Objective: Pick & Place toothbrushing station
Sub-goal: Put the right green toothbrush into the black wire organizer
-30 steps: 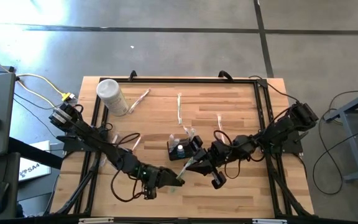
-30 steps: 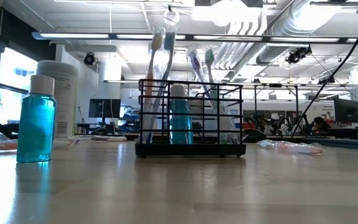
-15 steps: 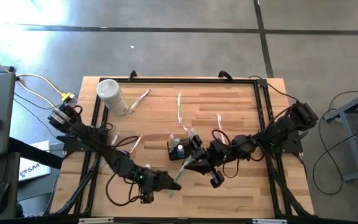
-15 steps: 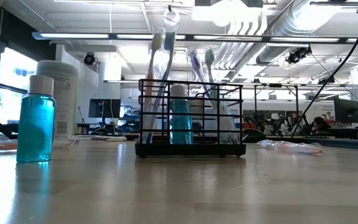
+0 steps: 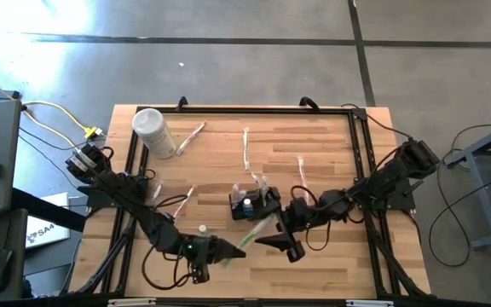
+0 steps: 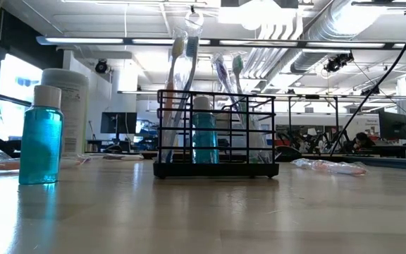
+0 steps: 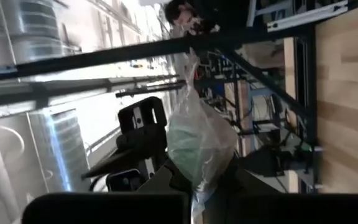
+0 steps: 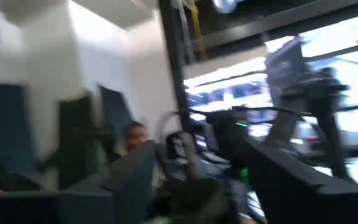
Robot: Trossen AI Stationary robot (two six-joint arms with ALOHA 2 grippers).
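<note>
Toothbrushing station point(image 6: 216, 134) upright, long side facing low camera, compartments skyward

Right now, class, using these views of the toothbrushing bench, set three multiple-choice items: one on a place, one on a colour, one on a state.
1. Where on the table does the white canister stand?
A the middle
B a corner on the left arm's side
C the edge by the right arm

2. What colour is the liquid in the lone bottle?
A blue
B red
C yellow

3. What state is the left end effector in?
A open and empty
B shut on the canister
C shut on a wrapped toothbrush

Key:
1 B, the high view shows it at that corner.
2 A, it looks blue in the low view.
3 C, the left wrist view shows the wrapper pinched.
</note>
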